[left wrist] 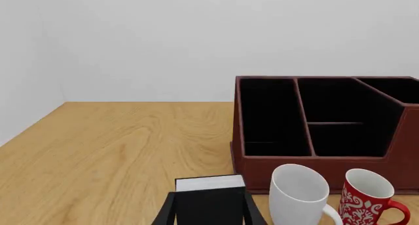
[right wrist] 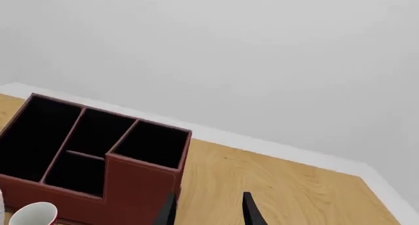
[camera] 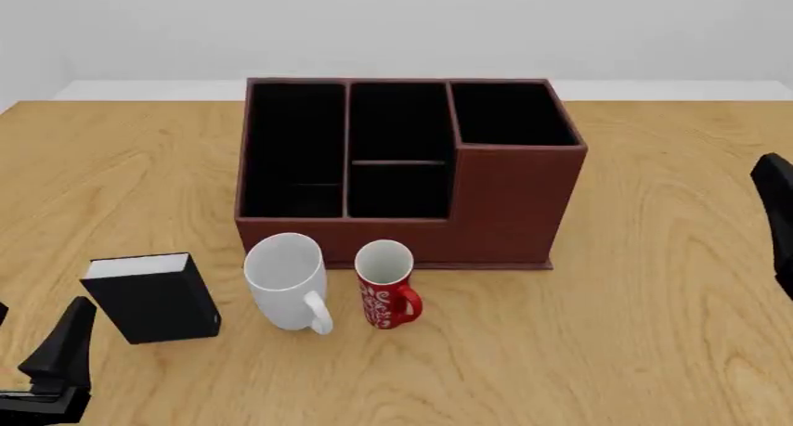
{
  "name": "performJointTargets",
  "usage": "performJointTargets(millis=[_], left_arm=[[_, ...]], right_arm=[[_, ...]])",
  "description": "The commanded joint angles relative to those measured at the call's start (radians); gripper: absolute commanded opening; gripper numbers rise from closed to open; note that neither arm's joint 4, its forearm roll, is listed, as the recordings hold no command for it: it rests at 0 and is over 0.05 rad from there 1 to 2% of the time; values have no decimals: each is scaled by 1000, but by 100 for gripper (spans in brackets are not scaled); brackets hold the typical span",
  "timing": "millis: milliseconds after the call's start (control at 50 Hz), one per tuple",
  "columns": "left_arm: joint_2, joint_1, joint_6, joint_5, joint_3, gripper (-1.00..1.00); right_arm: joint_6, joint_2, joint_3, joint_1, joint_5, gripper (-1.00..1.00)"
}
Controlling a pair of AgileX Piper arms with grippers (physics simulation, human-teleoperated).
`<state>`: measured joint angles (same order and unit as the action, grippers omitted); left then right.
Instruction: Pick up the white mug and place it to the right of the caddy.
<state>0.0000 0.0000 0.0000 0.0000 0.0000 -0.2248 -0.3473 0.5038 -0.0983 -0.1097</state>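
Counting from the near edge of the front view: two grippers, both only partly seen; one black book [camera: 151,296]; two mugs; one caddy [camera: 409,171]; all on one wooden table [camera: 644,333].

Nearest, at the lower left corner of the frame: left gripper [camera: 56,366], dark fingers cut by the frame edge, spread slightly apart in its wrist view and holding nothing; at the right edge, mid-height: a dark part of the right gripper, the rest of it out of frame there; in the right wrist view, right gripper [right wrist: 209,210] with two finger tips parted, nothing between them.

Next, left of centre and low in the frame: black book with white pages, upright, just left of the white mug [camera: 288,280]; white mug upright, mouth open, handle turned toward the lower right, standing free of both grippers; just right of it, close but apart, the smaller red mug [camera: 385,284] with white pattern, handle to the right.

Behind both mugs, centre frame: caddy, reddish-brown, black inside, taller section at its right end; four compartments visible; bare table to its right.

Hidden or cut: white mug's lower body and handle cropped in the left wrist view; caddy interiors too dark to read.
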Motion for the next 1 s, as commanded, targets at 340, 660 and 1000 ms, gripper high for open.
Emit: performJointTargets(millis=[340,660,1000], left_arm=[[0,0,0,0,0,100],[0,0,0,0,0,100],[0,0,0,0,0,100]], right_arm=[[-134,-499,551,-308,-217,100],[-165,-752,736,-431,-242,100],[-88,-959,925,-549,-341,100]])
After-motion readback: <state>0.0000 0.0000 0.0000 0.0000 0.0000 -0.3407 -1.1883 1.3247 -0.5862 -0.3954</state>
